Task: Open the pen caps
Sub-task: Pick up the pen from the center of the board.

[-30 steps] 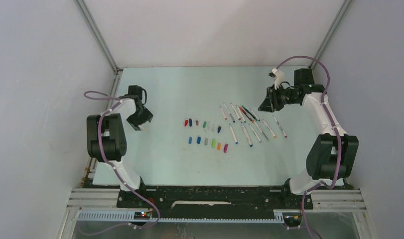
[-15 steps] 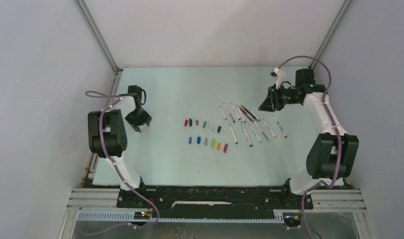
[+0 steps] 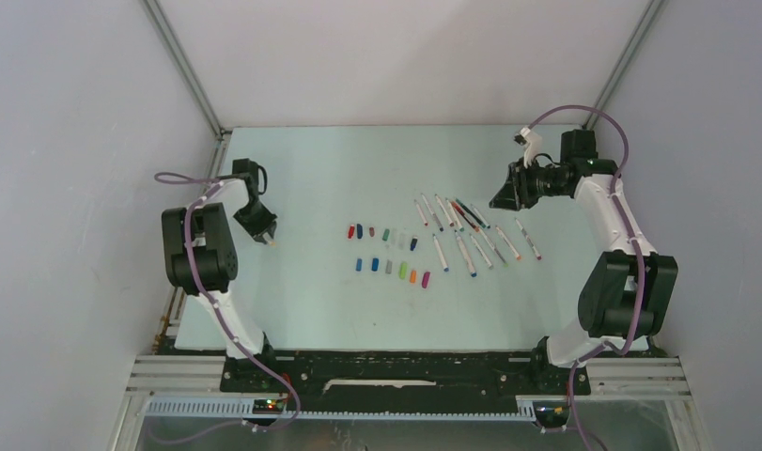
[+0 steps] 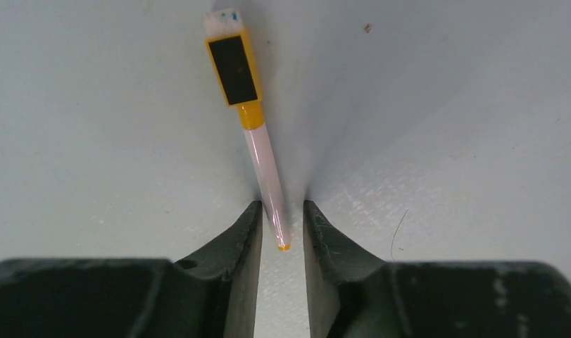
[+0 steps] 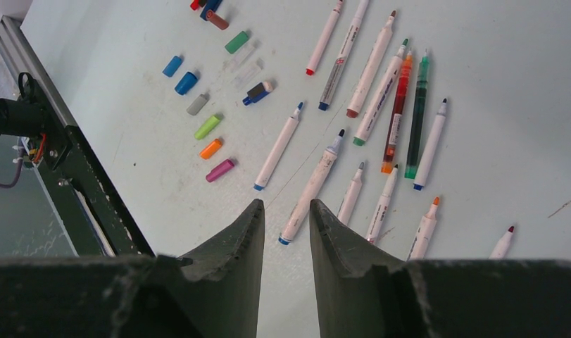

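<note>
A white-barrelled pen with a yellow, black-labelled far end lies on the table. Its orange-tipped near end sits between the fingers of my left gripper. The jaws stand narrowly apart around it, with a small gap still showing beside the barrel. From above, the left gripper is low at the table's left side. Loose pen caps lie in two short rows at the centre, and several uncapped pens lie to their right. My right gripper hovers high over those pens and caps, open and holding nothing.
The left arm's base and purple cable stand close to the table's left edge. A black rail runs along the near edge in the right wrist view. The enclosure's white walls ring the table.
My left gripper's jaws have narrowed around the pen's end, and its wrist has shifted slightly left and back. The right arm has barely moved.
</note>
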Motion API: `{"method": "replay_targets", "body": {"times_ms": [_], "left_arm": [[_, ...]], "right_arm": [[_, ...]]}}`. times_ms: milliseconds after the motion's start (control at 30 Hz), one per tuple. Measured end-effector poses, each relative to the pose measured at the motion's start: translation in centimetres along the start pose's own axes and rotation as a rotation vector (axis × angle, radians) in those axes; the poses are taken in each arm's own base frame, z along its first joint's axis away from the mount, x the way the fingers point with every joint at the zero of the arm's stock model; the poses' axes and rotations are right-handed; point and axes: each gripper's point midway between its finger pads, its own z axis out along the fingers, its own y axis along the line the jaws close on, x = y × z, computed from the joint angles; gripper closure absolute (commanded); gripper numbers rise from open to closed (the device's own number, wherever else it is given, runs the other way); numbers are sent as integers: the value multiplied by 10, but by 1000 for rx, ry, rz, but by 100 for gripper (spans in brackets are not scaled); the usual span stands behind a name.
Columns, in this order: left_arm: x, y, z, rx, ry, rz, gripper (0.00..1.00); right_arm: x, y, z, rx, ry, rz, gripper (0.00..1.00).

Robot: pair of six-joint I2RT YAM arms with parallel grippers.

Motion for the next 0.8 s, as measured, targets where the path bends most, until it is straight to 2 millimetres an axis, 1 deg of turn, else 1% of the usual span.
{"method": "replay_targets", "body": {"times_ms": [200, 333, 433, 533, 667, 733, 800], "left_arm": [[-2, -1, 0, 15, -2, 11, 91], [0, 0, -3, 34, -12, 25, 98], [6, 4, -10, 57, -16, 40, 100], [14, 5, -25, 116, -34, 57, 100], [27, -2, -50, 265, -67, 76, 100], [35, -13, -66, 368, -83, 96, 100], [42, -29, -83, 486, -106, 122, 100]], "right_arm": [[-1, -1, -2, 0, -7, 5, 68], [-1, 0, -2, -11, -12, 5, 68], [-2, 4, -2, -32, -18, 5, 68], [-3, 10, -2, -61, -26, 1, 68], [-5, 23, -2, -106, -35, -27, 68], [-7, 34, 0, -131, -36, -56, 68], [-10, 49, 3, -161, -36, -99, 68]]}}
